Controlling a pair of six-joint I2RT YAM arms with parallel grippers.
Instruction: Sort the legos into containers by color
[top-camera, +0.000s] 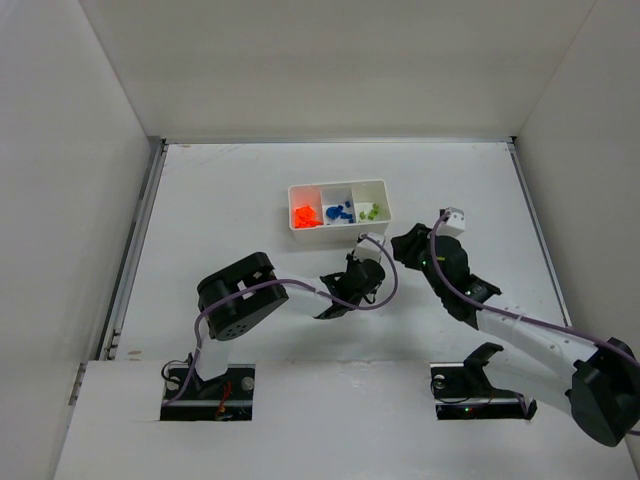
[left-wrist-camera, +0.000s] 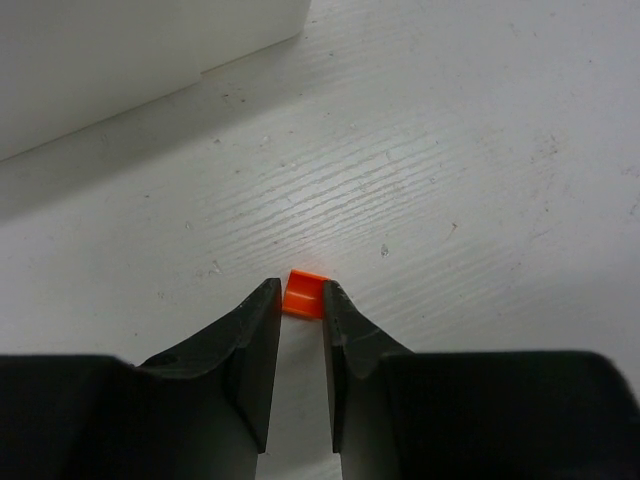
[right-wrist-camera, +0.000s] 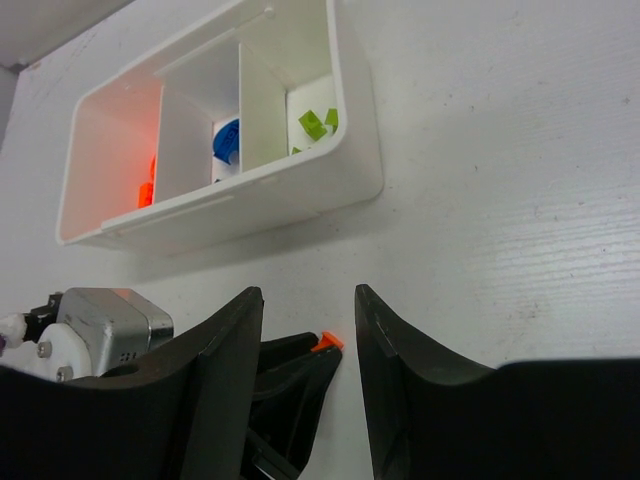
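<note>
- Black fingers of my left gripper (left-wrist-camera: 301, 290) are drawn in narrow and pinch a small orange brick (left-wrist-camera: 304, 295) between their very tips, one tip against each side of it.
- That orange brick rests on the white table (left-wrist-camera: 450, 150), outside the tray, with pale grained surface all round it.
- Beyond the brick, at the top left of the left wrist view, a white wall rises from the table. It looks like the side of the tray, and it stands apart from the brick.
- My right gripper (right-wrist-camera: 308, 295) is part open with nothing between its fingers. It hangs over the table on the near side of the tray.
- Through that gap the right wrist view shows my left fingers low down, with the orange brick at their tip.
- Farther out is the white three-part tray (right-wrist-camera: 230, 200), flat on the table and clear of both grippers.
- Its left compartment holds orange pieces (top-camera: 305, 216), the middle one holds blue pieces (top-camera: 338, 212), and the right one holds yellow-green pieces (top-camera: 369, 211).
- Each colour in the tray keeps to its own compartment, divided by thin white walls.
</note>
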